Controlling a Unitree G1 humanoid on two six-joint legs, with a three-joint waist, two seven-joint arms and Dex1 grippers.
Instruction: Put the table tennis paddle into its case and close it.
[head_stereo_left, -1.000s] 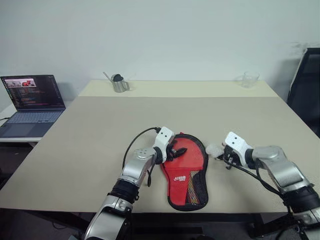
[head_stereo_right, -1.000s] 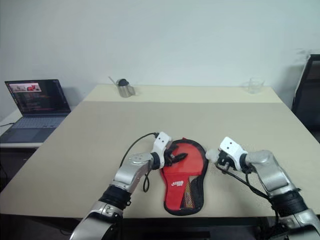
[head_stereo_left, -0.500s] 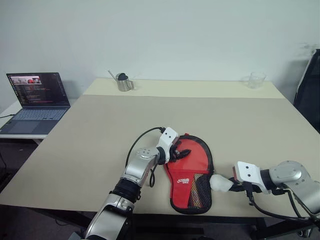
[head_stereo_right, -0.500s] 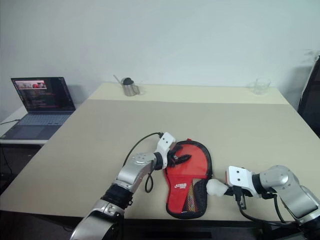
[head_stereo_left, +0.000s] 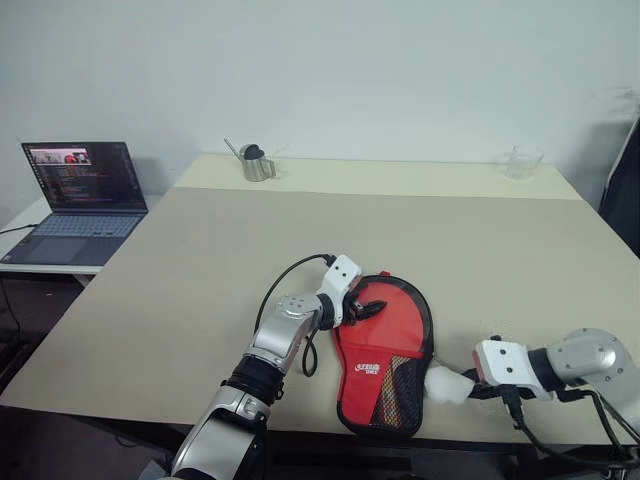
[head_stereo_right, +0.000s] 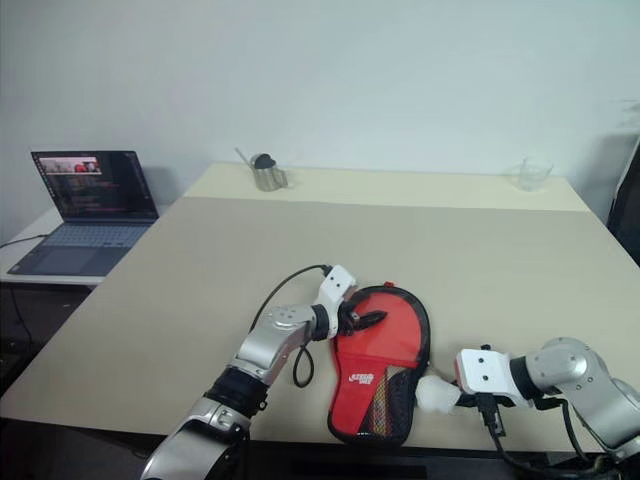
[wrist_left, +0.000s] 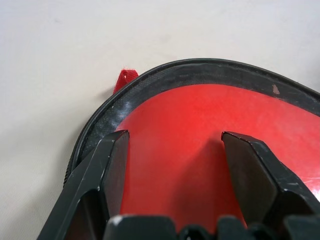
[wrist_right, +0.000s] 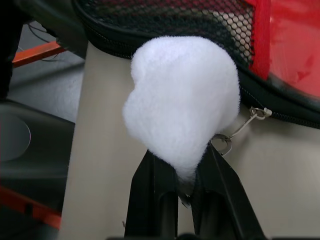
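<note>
The case (head_stereo_left: 385, 355) lies flat near the front edge of the beige bench (head_stereo_left: 200, 290), red side up, its round end toward the far side and its narrow mesh-pocket end toward the near edge. A white logo sits on the red face just left of the mesh. The left gripper (head_stereo_left: 358, 304) rests at the round end's left rim; in the left wrist view its two black fingers (wrist_left: 112, 165) stand apart over the red face without clasping anything, just inside the black zip border. The right gripper (wrist_right: 186, 172) lies at the near right of the case, fingers (wrist_right: 155, 187) closed on the white plush keychain (head_stereo_left: 447, 385), which joins the case edge by a small metal ring and clip. Whether the table tennis paddle is inside cannot be told; a striped shape shows faintly behind the mesh. At the far left stands a metal cup (head_stereo_left: 256, 165), at the far right a clear glass (head_stereo_left: 522, 163). An open laptop (head_stereo_left: 75, 200) sits on a side table to the left.
</note>
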